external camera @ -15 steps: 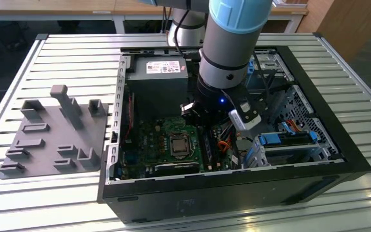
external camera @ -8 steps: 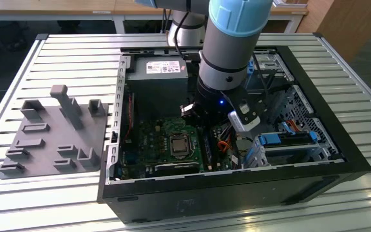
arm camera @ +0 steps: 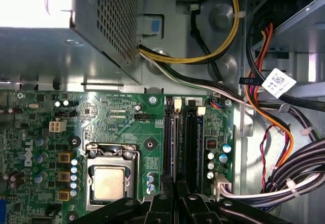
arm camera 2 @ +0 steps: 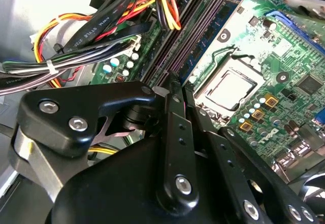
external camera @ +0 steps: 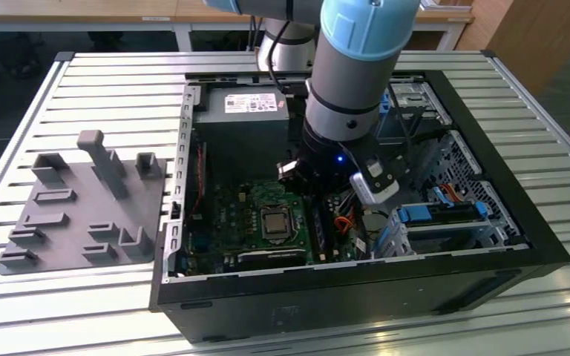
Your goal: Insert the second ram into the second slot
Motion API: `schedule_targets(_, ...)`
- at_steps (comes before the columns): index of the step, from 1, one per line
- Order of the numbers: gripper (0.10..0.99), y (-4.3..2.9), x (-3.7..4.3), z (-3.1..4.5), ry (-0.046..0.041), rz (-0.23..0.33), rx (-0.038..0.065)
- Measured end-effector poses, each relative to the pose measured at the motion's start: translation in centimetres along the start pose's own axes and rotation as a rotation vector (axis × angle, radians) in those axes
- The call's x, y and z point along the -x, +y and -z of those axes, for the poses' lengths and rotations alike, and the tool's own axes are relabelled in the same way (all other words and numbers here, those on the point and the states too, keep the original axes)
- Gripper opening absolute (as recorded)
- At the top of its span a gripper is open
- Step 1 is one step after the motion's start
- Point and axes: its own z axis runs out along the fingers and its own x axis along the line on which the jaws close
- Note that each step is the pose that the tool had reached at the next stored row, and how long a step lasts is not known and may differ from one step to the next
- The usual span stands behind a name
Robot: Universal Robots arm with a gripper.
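Tool [arm camera: 175, 199] pinched the second ram [arm camera: 175, 148], which stood edge-up in the slot nearest the CPU socket [arm camera: 109, 181], toward the motherboard's [arm camera: 117, 115] cable-side edge. Judged best: press straight down, stick upright, both ends level. Seating depth could not be told.

This looks like a robotics lab: a pale blue robot arm [external camera: 349, 81] reaches into an open computer case [external camera: 364, 304] standing on a slatted aluminium workbench [external camera: 116, 74], a grey fixture block [external camera: 77, 215] with upright holders lies by the bench edge on the exterior view's left, and wooden desks [external camera: 87, 9] line the back
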Motion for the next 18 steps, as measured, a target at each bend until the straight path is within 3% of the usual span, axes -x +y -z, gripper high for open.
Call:
schedule_targets(12, 0.141, -0.1, 0.0, -0.04, -0.0002, -0.007, 0.001)
schedule_targets(18, 0.141, -0.11, 0.13, -0.25, -0.0013, -0.043, 0.001)
